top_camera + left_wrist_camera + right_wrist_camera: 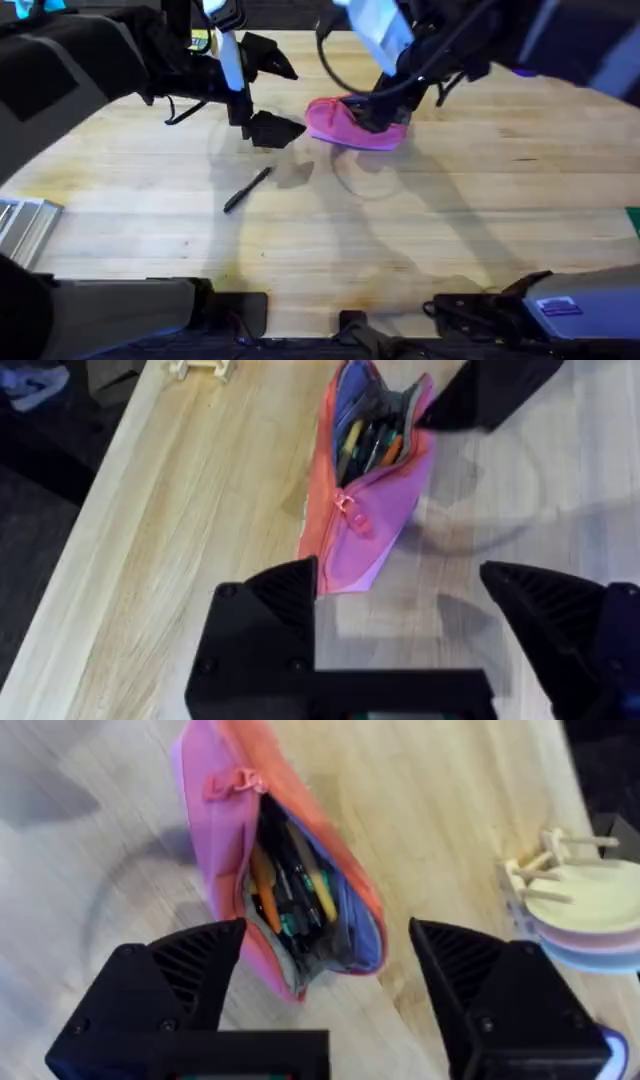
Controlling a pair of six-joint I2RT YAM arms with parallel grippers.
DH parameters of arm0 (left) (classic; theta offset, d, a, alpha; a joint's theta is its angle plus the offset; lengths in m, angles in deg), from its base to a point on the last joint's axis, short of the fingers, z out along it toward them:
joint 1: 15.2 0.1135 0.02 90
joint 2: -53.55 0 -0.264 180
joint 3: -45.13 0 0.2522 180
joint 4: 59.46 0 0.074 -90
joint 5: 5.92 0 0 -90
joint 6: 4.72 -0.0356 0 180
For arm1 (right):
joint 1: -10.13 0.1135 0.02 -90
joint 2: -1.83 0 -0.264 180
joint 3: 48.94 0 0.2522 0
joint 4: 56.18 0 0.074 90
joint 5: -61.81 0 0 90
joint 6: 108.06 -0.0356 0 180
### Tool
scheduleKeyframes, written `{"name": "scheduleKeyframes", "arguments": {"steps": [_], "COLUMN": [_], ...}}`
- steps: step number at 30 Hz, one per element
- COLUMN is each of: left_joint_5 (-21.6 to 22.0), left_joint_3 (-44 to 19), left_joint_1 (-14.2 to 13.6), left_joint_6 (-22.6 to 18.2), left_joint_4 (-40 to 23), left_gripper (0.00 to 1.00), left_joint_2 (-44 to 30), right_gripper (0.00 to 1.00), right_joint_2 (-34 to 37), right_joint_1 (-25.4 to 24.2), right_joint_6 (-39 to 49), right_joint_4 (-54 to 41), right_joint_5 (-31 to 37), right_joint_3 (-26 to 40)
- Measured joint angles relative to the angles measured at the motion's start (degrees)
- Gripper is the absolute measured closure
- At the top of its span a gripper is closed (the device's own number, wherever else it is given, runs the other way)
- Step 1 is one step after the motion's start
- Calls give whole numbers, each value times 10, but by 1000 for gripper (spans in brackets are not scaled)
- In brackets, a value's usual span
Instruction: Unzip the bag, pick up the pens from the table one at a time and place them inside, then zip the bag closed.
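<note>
Bag [352, 124]: one bright pink pouch, lying on the table toward its far middle, unzipped so its mouth gapes; the blue lining shows in both wrist views [368, 470] [290, 880]
Zipper pull [352, 512]: one, pink, sitting at the edge of the gaping mouth, where the opening stops
Pens inside the bag [290, 890]: several slim sticks, orange, yellow, green and dark among them, packed close; the exact number cannot be told
Pen on the table [247, 189]: one black stick pen, lying slantwise on the bare wood, well apart from the bag and nearer the arm bases, touched by nothing
Table [480, 220]: one pale plank top carrying the bag and the loose pen
Left gripper [265, 90]: one, released, its two black fingers spread wide with nothing between them; in the overhead view it hangs just beside the bag on the left; from its own wrist camera [400, 605] the closed end of the bag lies ahead of the fingertips
Right gripper [325, 955]: one, released, its two black fingers wide apart and grasping nothing, poised over the open mouth of the bag; in the overhead view it sits right at the bag [375, 112]
Plates [590, 915]: a small stack in pale colours beside a wooden rack at the table edge, seen from the right wrist; count unclear
</note>
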Motion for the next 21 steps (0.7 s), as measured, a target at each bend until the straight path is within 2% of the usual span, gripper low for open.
{"name": "scheduleKeyframes", "arguments": {"steps": [14,21], "left_joint_5": [31,32], "left_joint_3": [0,0], "left_joint_1": [0,0], "left_joint_6": [0,0], "left_joint_4": [-2,-7], "left_gripper": [7,7], "left_joint_2": [0,0], "right_gripper": [3,4], "right_joint_2": [-149,-235], "right_joint_1": [0,0], "right_joint_6": [-91,-137], "right_joint_4": [-40,-61], "right_joint_5": [-3,-4], "right_joint_3": [-1,-34]}}
